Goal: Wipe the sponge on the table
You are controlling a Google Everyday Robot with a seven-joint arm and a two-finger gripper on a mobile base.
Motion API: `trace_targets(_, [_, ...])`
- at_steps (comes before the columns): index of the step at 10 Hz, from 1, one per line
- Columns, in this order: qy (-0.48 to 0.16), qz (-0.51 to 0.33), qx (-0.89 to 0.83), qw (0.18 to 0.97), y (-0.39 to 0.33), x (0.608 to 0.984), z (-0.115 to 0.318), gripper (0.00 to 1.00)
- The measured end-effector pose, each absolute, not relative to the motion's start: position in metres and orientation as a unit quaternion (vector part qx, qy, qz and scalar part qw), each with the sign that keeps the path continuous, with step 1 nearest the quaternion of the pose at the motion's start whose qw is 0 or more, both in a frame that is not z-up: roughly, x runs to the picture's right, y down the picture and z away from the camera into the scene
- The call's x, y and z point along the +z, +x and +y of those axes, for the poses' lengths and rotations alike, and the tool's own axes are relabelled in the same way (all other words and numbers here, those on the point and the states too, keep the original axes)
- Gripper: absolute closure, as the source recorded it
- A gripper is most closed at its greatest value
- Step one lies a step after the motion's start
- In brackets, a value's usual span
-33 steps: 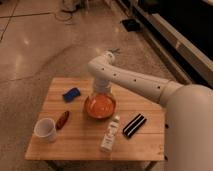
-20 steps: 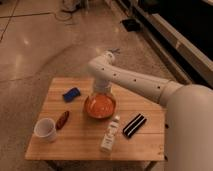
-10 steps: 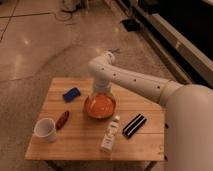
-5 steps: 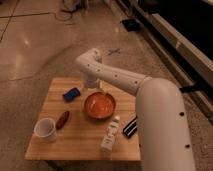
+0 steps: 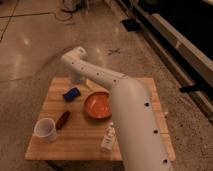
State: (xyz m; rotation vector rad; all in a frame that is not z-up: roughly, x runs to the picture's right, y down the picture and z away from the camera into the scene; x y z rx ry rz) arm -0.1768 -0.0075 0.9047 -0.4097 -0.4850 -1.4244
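Note:
The sponge point(image 5: 71, 94) is a small bright-blue pad lying flat on the back left part of the light wooden table point(image 5: 80, 137). My arm runs from the lower right up over the table and bends downward at the back. The gripper point(image 5: 80, 80) hangs at its end, just behind and to the right of the sponge, above the table's far edge. It stands open, holds nothing and is apart from the sponge.
An orange bowl point(image 5: 97, 105) sits mid-table, right of the sponge. A white cup point(image 5: 45, 129) and a reddish-brown oblong thing point(image 5: 62, 120) lie at the front left. A white bottle point(image 5: 108, 139) lies near the front edge. My arm covers the table's right side.
The arm has swung left from above the orange bowl. The gripper now hangs at the back of the table next to the sponge. The sponge has not moved.

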Motion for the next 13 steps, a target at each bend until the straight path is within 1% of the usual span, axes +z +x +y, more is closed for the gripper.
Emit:
trace_targets(2, [-0.155, -0.209, -0.653, 0.711, -0.206, 0.915, -0.011, 0.2])
trace_targets(6, [-0.096, -0.166, -0.68, 0.708, -0.232, 0.934, -0.019, 0.2])
trace_targets(10, [-0.118, -0.164, -0.672, 0.712, -0.238, 0.955, 0.019, 0.2])
trace_targets(11, [-0.135, -0.17, -0.665, 0.715, -0.238, 0.963, 0.031, 0.2])
trace_targets(13, [-0.16, -0.18, -0.646, 0.725, -0.233, 0.973, 0.037, 0.2])
